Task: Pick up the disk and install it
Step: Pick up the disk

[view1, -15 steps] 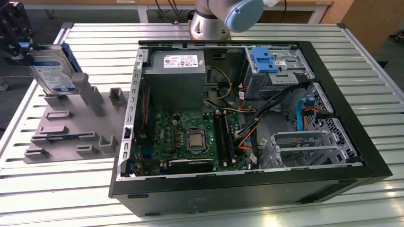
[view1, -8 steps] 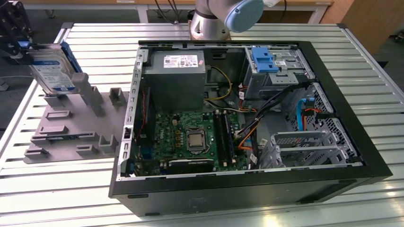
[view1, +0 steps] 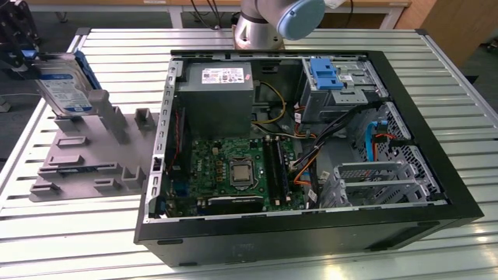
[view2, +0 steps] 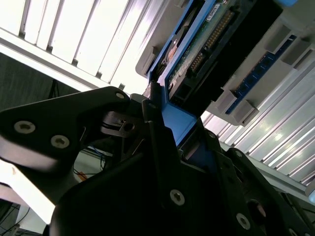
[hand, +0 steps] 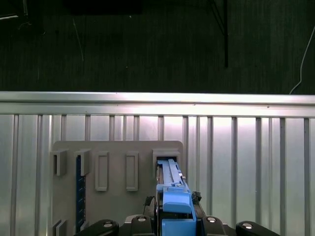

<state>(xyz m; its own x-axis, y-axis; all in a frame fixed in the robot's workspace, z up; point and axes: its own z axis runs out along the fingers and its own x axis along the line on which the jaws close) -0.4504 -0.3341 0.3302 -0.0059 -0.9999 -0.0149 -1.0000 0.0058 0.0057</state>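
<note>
The disk (view1: pixel 66 87), a silver drive with a white-and-blue label and blue side rails, stands on edge at the exterior view's far left. Its lower end is at a slot of the grey holder plate (view1: pixel 86 163). My black gripper (view1: pixel 25 53) sits at its upper end, shut on the blue rail. In the first wrist view the disk (hand: pixel 171 189) runs from my gripper (hand: pixel 174 222) to a slot in the holder plate (hand: pixel 118 162). The second wrist view shows the disk (view2: pixel 197 54) edge-on, with my gripper (view2: pixel 172 132) closed on its blue end.
An open black computer case (view1: pixel 311 233) lies on the slatted metal table (view1: pixel 78 221), to the exterior view's right of the holder. Inside it are a grey power supply (view1: pixel 214 87), a green motherboard (view1: pixel 233 172), a blue bracket (view1: pixel 325 73) and a metal drive cage (view1: pixel 381 181). The arm's base (view1: pixel 260 26) stands behind the case.
</note>
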